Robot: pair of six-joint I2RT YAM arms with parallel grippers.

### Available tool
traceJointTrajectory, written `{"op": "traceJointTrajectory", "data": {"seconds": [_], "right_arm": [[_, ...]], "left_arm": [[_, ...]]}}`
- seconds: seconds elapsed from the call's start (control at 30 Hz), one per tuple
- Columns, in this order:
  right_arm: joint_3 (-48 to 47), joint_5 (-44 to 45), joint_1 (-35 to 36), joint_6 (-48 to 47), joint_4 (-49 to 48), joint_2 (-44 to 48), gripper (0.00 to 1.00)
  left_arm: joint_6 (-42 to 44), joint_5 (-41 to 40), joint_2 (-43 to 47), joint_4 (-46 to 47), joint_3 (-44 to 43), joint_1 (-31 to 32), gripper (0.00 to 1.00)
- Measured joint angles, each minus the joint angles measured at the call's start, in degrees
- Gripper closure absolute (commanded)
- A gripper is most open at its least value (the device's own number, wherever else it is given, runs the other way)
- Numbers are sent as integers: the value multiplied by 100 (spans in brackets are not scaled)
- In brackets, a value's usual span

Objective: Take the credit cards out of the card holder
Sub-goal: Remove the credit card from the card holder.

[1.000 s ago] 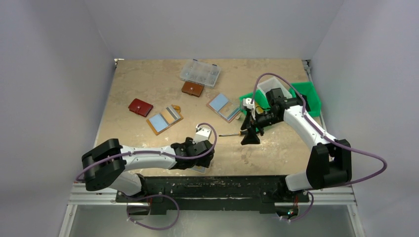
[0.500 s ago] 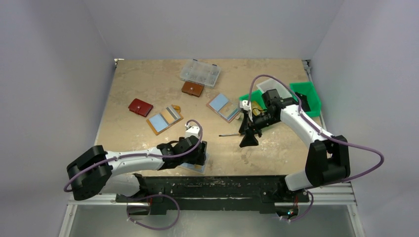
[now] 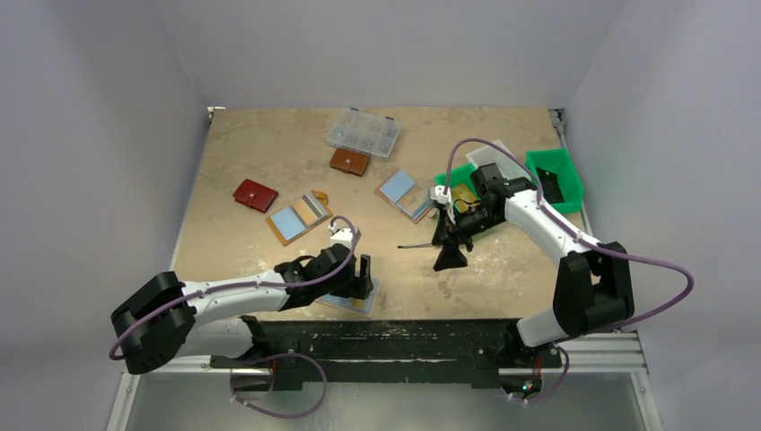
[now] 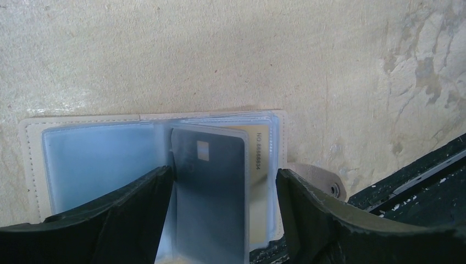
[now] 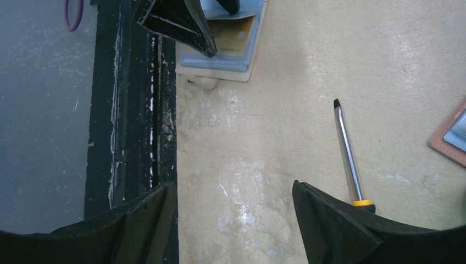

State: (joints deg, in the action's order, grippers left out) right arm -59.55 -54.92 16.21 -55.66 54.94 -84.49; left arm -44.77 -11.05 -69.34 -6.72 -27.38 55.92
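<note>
The card holder [image 4: 88, 159] lies open at the table's near edge, tan outside with pale blue clear sleeves and a snap tab [image 4: 321, 179]. A dark grey credit card [image 4: 211, 192] with a chip stands partly out of a sleeve, and a gold card [image 4: 259, 165] sits behind it. My left gripper [image 4: 222, 171] is open and straddles the grey card, with a gap on its right side. From above, the left gripper [image 3: 359, 274] hangs over the card holder [image 3: 354, 303]. My right gripper [image 5: 233, 187] is open over bare table, empty.
A screwdriver [image 5: 347, 159] lies partly under the right gripper. Further back are a red wallet [image 3: 255, 195], a brown wallet [image 3: 349, 162], two other open holders [image 3: 298, 217] [image 3: 406, 195], a clear parts box [image 3: 363, 133] and green bins [image 3: 556, 175]. A black rail [image 5: 137, 110] borders the near edge.
My left arm has drawn back leftward along the near edge, its gripper staying over the card holder. The right gripper has shifted slightly left. Neither gripper's opening changed.
</note>
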Motion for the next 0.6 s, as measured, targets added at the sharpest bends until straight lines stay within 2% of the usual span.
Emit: {"op": "traceJointTrajectory", "data": {"seconds": [0.4,0.6], "right_arm": [[0,11,120,-35,42,-72,14],[-2,22,151,-37,57,-72,14]], "left_arm": [[90,262,243,22,114,-90,26],[92,295,262,-22,127,-188,32]]}}
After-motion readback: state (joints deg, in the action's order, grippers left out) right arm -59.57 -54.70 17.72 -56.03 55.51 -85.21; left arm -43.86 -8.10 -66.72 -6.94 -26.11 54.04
